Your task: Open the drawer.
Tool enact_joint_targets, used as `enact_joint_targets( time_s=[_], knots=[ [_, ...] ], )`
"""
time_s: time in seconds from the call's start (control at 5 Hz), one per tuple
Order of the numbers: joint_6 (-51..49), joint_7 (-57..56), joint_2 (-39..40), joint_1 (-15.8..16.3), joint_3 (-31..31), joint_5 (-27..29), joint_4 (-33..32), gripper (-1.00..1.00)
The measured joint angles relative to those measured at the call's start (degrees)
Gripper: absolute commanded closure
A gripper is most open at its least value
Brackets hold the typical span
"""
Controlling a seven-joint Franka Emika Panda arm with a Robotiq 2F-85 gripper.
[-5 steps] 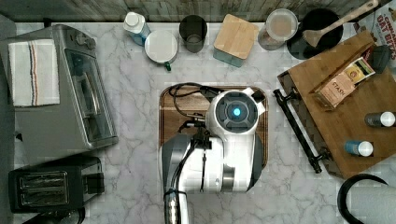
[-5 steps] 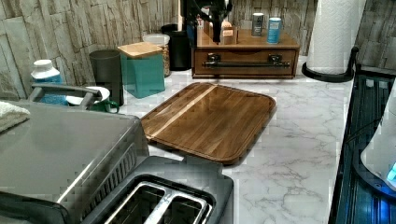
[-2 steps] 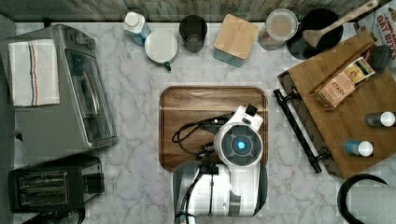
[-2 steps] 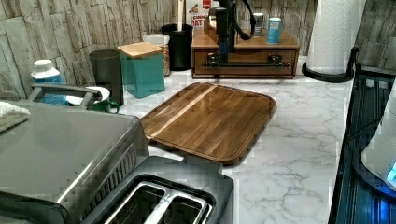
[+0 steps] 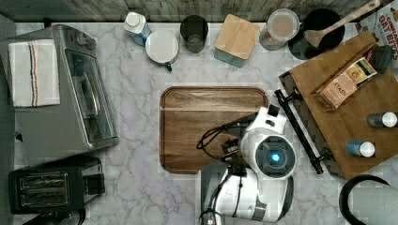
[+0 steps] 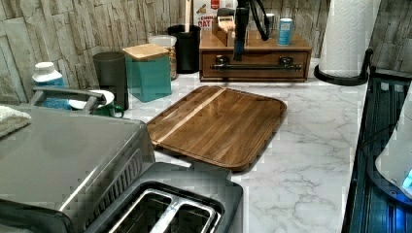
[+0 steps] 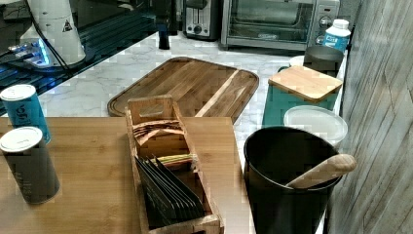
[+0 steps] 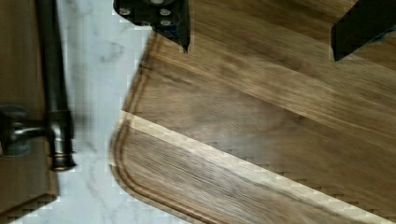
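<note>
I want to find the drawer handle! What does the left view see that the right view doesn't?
Left view's own: the drawer front on, its black bar handle, the paper towel roll and the toaster slots.
Right view's own: the tea bags inside the wooden caddy, and the toaster oven's glass door.
Shared: the wooden tray, the teal canister and the blue tin.

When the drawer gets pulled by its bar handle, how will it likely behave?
The drawer should probably slide straight, not flex: its black bar handle looks rigid, on two posts. The box may shift on smooth marble, though the cans and tea holder weigh it down.
</note>
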Motion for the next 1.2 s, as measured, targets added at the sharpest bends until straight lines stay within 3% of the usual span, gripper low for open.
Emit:
enact_joint_targets(
  time_s=[0.4,0.8,1.2],
  knots=[
    [8.76,-15.33,1.37,-1.47,-5.14,0.03,-0.45,-1.0],
    [12.31,-26.41,8.01,-1.15,-9.9,2.44,-0.34,-1.0],
    [10.55,-38.38,14.5,-1.28,-12.12,14.73,-0.34,-1.0]
  ],
)
